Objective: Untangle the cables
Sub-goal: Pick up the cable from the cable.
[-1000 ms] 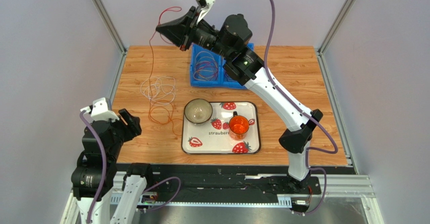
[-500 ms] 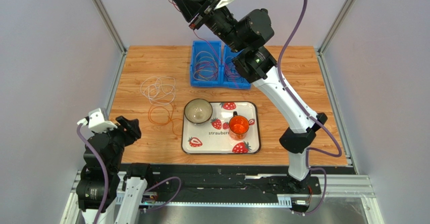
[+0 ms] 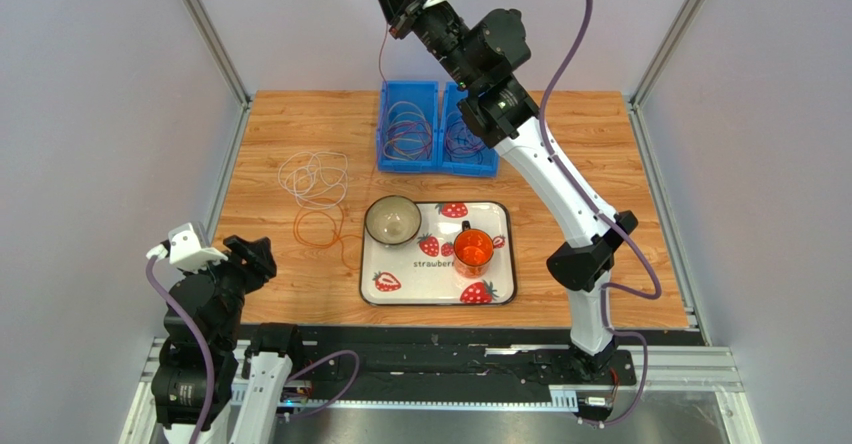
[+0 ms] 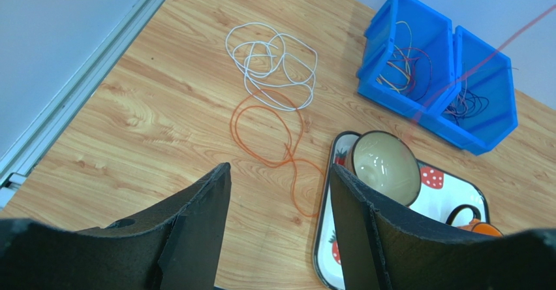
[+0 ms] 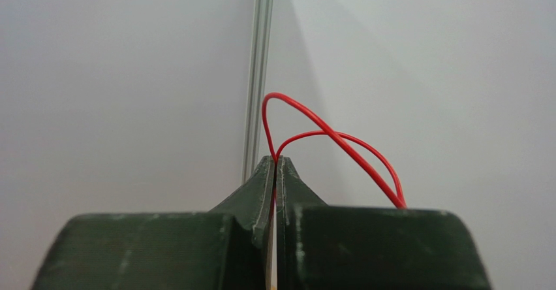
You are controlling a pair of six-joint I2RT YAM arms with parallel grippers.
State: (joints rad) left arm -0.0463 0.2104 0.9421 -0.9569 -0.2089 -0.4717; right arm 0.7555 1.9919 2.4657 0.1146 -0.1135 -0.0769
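Starting on the left: the left jaws hover well above the counter by its near-left corner. They're spread apart with nothing between them. Through the gap, in the wrist view, we see the loose stuff well ahead of them, not touching. That's a white cable (image 4: 274, 64) lying in messy overlapping loops, and an orange cable (image 4: 267, 133) just on the near side of it. The orange one's top loop meets the white loops, and its tail runs off toward the tray (image 3: 500, 264).

Next over, the two blue bins (image 3: 440, 124) stand side by side at the back of the counter, each with a coil of thin cables inside. In front of them the strawberry tray carries a bowl (image 3: 392, 220) and an orange cup (image 3: 472, 249).

The right jaws are way up high above the bins, pressed together on a red cable (image 5: 326, 136). The cable is pinched right at the tips and loops out past them. From above we see a strand hanging straight down from the jaws toward the left bin.
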